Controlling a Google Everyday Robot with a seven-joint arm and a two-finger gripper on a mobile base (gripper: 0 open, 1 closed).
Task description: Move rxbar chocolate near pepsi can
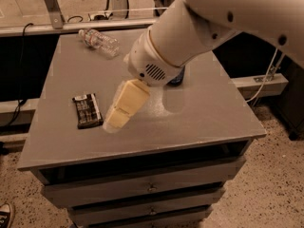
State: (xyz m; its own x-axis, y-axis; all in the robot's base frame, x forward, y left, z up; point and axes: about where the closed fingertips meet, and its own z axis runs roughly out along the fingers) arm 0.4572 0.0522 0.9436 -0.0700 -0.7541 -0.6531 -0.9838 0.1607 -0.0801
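Grey cabinet top (209,113) over a stack of drawers (152,188). Clear plastic bottle (99,41) lies on its side near the top's back-left corner. Speckled floor (266,184); pale cable (263,82) at right; shoe toe (5,213) bottom-left. Gripper (116,120) over the top's front-left part.

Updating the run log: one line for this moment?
gripper: beside rxbar chocolate | rxbar chocolate: flat on table, ungrasped | pepsi can: mostly hidden behind arm

The cream gripper (115,121) hung just right of the flat black-wrapped rxbar chocolate (87,110). Bare grey tabletop (209,122) lay open to its right. The bulky white arm (175,37) screened the dark blue pepsi can (179,79).
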